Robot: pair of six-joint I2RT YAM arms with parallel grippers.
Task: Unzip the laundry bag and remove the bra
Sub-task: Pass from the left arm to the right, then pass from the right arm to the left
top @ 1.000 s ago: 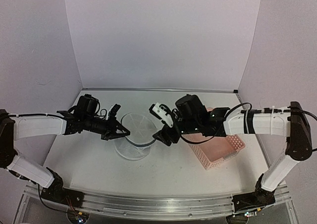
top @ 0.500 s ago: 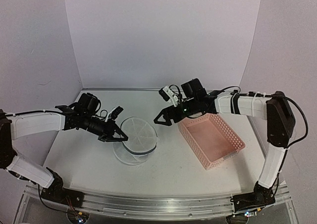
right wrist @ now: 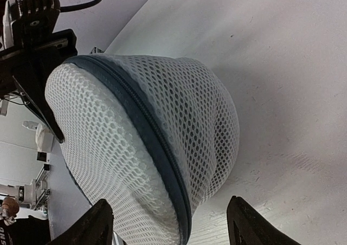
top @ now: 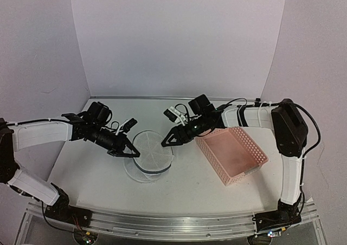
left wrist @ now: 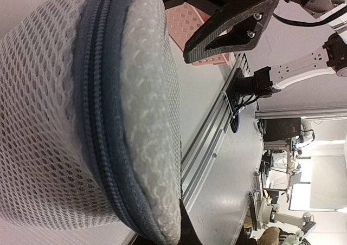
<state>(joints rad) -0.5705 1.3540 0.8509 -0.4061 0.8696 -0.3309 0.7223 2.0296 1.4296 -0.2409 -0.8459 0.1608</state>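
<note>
your right gripper (top: 167, 141) has swung in from the pink basket (top: 250, 143) side to the laundry bag's (top: 153, 154) 2 o'clock edge, jaws spread and empty.
left gripper (top: 129, 152) is clenched on the rim at 9 o'clock, likely propping the bag so you can reach the zipper (right wrist: 146, 131). bra: can't make it out through the mesh or in the basket.

Pale lilac walls (top: 173, 39) close in my white table (top: 190, 185) on three sides, evenly lit. An aluminium rail (top: 162, 223) edges its near side — beyond it, a cluttered, bright room (left wrist: 287, 163).
</note>
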